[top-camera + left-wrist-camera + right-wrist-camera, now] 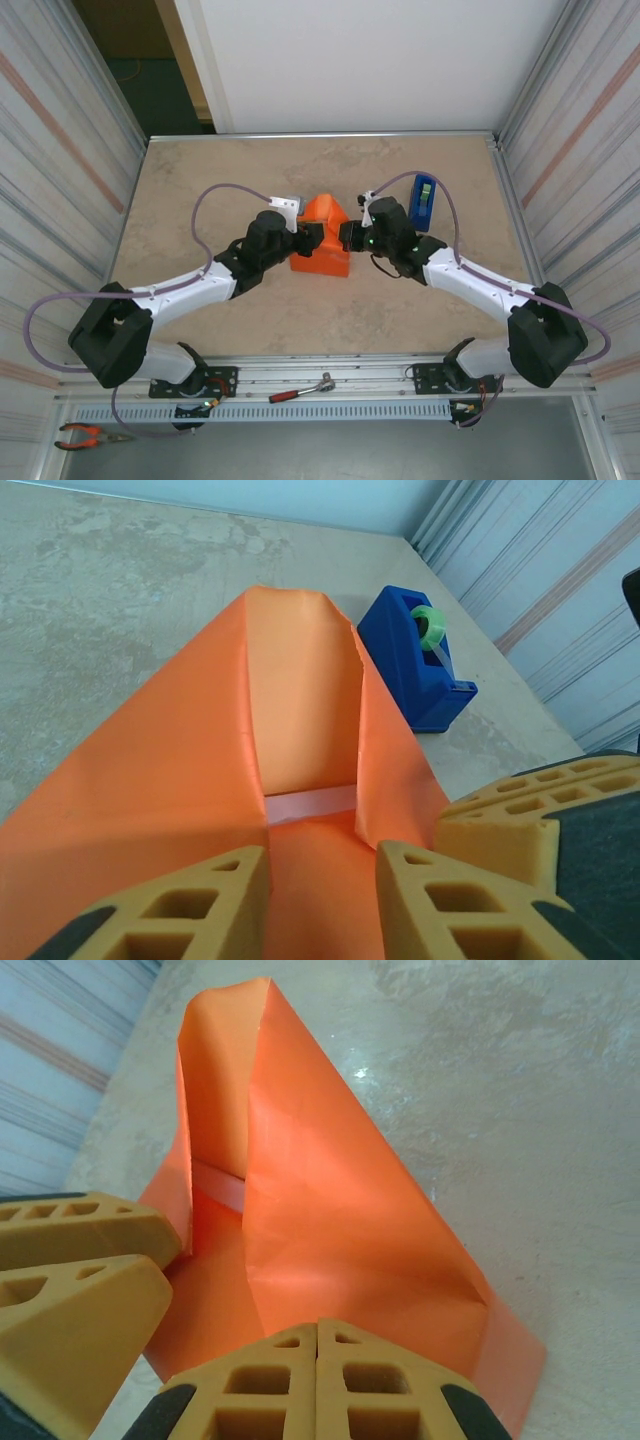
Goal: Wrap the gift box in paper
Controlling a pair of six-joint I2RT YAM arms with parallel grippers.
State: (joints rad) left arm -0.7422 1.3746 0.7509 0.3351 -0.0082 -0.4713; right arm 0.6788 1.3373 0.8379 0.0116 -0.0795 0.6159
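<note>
The orange paper point(326, 214) sits mid-table, folded up around the gift box into a peaked tent. In the left wrist view a thin pale pink strip of the gift box point(310, 805) shows between two upright paper point(180, 740) flaps. The right wrist view shows the same strip of gift box point(220, 1186) inside the paper point(330, 1190). My left gripper point(318, 852) is at the parcel's left end, open, with its fingers astride the paper. At the right end my right gripper point(317, 1332) is shut, tips pressed against the paper, nothing visible between them.
A blue tape dispenser point(424, 200) with a green roll stands just right of the parcel, behind the right arm; it is also in the left wrist view point(415, 665). A red-handled tool point(300, 390) and pliers point(88, 435) lie on the near rail. Corrugated walls flank the table.
</note>
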